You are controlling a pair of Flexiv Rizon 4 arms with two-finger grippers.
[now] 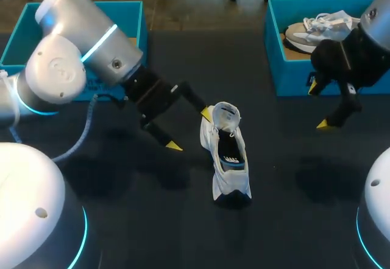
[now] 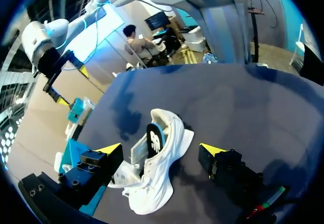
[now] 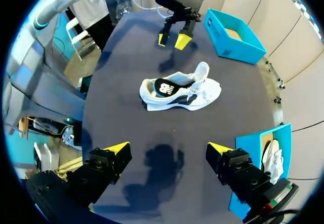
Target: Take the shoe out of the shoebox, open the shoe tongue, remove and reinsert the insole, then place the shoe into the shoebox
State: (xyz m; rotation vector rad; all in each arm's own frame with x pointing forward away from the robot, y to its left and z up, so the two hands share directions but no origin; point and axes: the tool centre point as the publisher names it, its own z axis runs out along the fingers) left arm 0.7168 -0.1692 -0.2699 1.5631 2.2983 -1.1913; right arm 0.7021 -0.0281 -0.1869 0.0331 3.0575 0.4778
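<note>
A white shoe stands upright mid-table with its tongue pulled up. The dark insole lies inside it. My left gripper hangs open just left of the shoe's tongue end, one yellow tip close to the tongue. In the left wrist view the shoe lies between and ahead of the open fingers of my left gripper, ungripped. My right gripper is open above the table in front of the right shoebox. From the right wrist the shoe lies well ahead of the empty right gripper.
The right blue shoebox holds a second grey-and-white shoe. A second blue box sits at the back left, partly behind my left arm. Dark table surface lies in front of and to the right of the white shoe.
</note>
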